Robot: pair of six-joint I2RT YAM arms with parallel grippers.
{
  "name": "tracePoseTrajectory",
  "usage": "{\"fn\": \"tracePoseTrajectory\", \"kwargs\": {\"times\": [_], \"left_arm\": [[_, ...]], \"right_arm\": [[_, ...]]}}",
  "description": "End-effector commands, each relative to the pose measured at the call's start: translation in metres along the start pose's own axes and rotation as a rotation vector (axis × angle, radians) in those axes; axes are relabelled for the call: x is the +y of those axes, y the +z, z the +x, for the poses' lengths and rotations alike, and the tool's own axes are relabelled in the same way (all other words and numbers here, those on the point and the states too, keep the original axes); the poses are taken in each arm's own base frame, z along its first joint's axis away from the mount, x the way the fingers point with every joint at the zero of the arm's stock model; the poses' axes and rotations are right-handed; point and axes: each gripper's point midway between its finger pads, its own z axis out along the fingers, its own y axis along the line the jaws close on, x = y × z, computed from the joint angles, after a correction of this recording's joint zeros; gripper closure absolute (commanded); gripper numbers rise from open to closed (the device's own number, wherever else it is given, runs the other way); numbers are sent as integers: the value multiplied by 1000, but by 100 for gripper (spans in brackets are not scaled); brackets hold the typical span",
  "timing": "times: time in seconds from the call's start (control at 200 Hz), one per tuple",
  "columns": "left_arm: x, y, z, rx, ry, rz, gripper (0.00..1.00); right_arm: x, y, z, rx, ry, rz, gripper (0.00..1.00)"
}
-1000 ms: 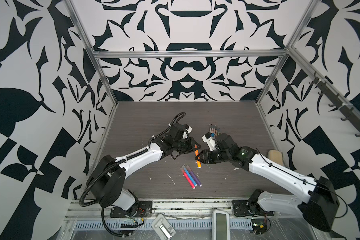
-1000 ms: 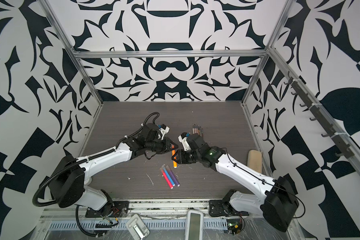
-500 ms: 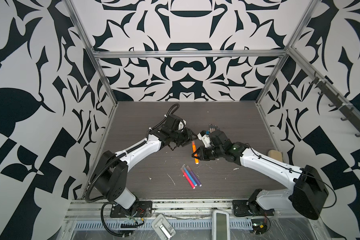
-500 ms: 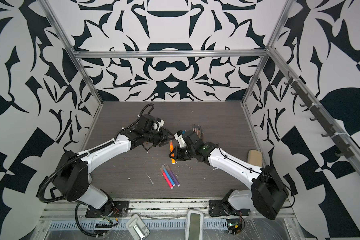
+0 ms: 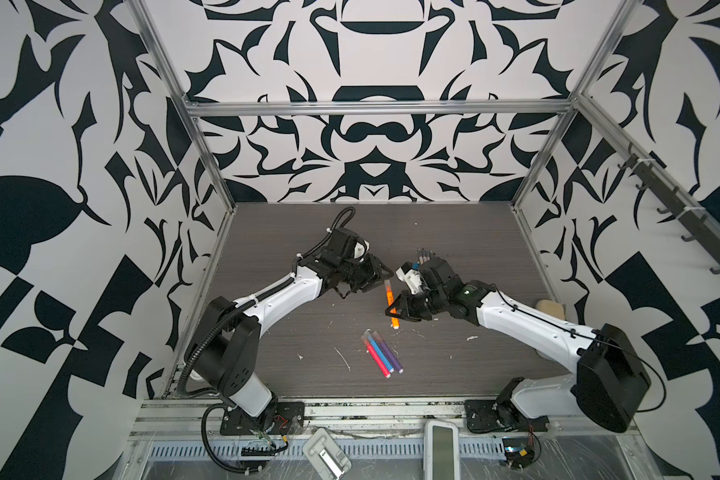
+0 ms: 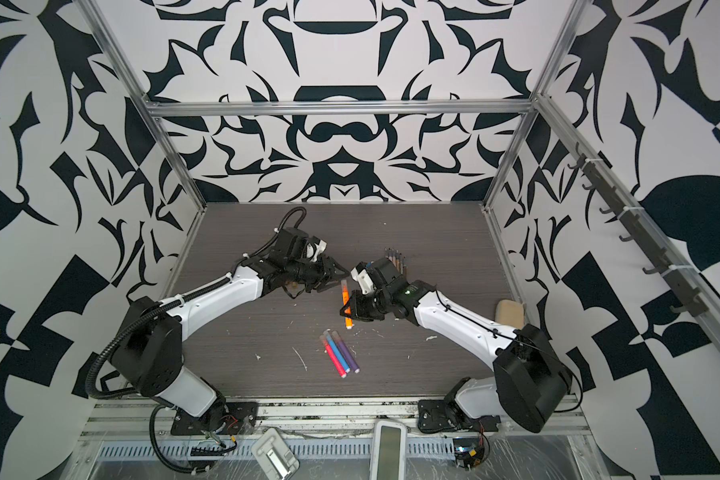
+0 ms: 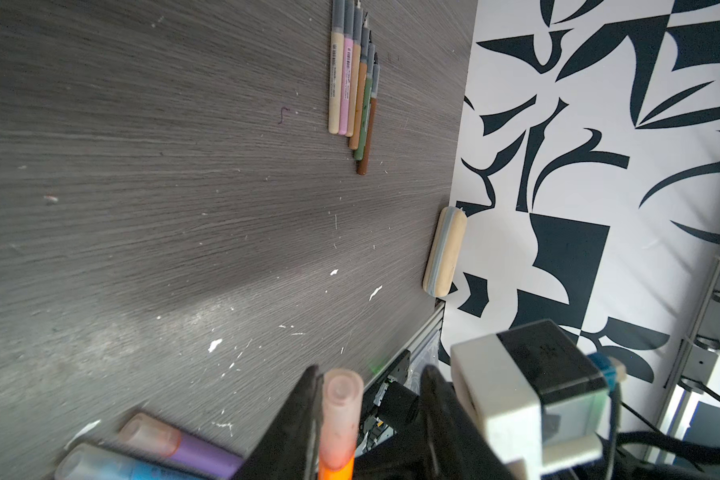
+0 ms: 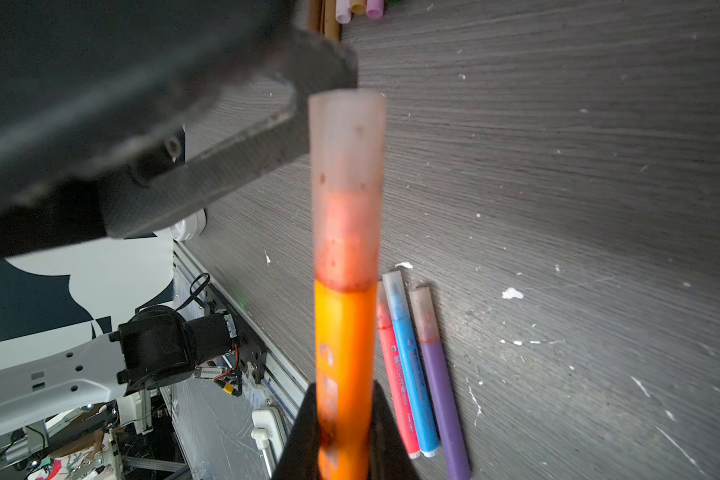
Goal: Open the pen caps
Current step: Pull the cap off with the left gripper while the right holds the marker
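- Three thick felt markers, pink (image 8: 395,374), blue (image 8: 410,365) and purple (image 8: 437,386), each wearing a cloudy translucent cap, lie side by side and touching on the dark grey wood-grain tabletop (image 5: 287,332). They sit just nearer the front edge than the orange marker.
- The thick orange plastic marker (image 5: 390,297) runs front to back near the table's middle, cap end toward the far wall. Whether its white tail touches the tabletop I cannot tell.
- The right gripper (image 5: 393,311) is clamped across the orange marker's barrel toward the tail, a black finger on each side.
- The translucent peach cap (image 8: 347,166) is seated on the orange marker's far end.
- The left gripper (image 7: 371,386) is at that cap with its jaws parted wider than the cap. One finger (image 7: 304,415) is close against it and its partner stands clear, so nothing is gripped.
- A beige rounded block (image 7: 447,249) with a blue-grey layer rests at the side wall, well to the right of the orange marker.
- Six slim pens (image 7: 352,83), cream, pink, tan, orange-brown, green and brown, lie in a touching row beyond the orange marker, their grey necks and dark tips bare.
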Motion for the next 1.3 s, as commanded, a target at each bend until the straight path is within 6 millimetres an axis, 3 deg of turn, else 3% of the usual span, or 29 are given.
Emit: {"fn": "tracePoseTrajectory", "kwargs": {"times": [0.0,0.25,0.365,0.47,0.55,0.65,0.76,0.81,0.86,0.935,1.015,1.06,1.19,1.25,1.295], "left_arm": [[-5,5,5,44,-9,36,58],[0,10,9,74,-22,35,60],[0,9,10,73,-19,35,76],[-2,8,10,78,-13,45,99],[-6,7,11,80,0,60,100],[-13,2,11,71,16,73,100],[-14,-1,12,69,22,70,100],[-13,-1,12,71,20,67,100],[-12,-1,12,72,16,65,100],[-10,-2,10,60,13,49,100],[8,-13,-7,13,26,-46,100],[20,-26,-30,-46,54,-113,100],[70,-95,-119,-247,-44,-254,100],[91,-120,-142,-318,-98,-277,100],[100,-129,-149,-332,-111,-286,100]], "right_arm": [[21,-7,-10,-14,-47,-56,100],[26,-10,-15,-33,-63,-60,100],[25,-8,-15,-27,-60,-56,100],[23,-8,-16,-30,-57,-49,100],[24,-9,-18,-38,-58,-46,100],[23,-12,-20,-49,-61,-34,74],[21,-10,-21,-49,-55,-29,68],[20,-8,-19,-37,-53,-27,75],[16,-5,-18,-27,-45,-22,100],[12,-3,-14,-22,-33,-16,100],[6,-4,-7,-21,-25,-8,100],[1,-4,-1,-16,-18,-4,100],[-8,-5,18,-1,10,-14,100],[-11,-8,24,-4,21,-16,100],[-13,-11,27,-12,25,-15,100]]}}
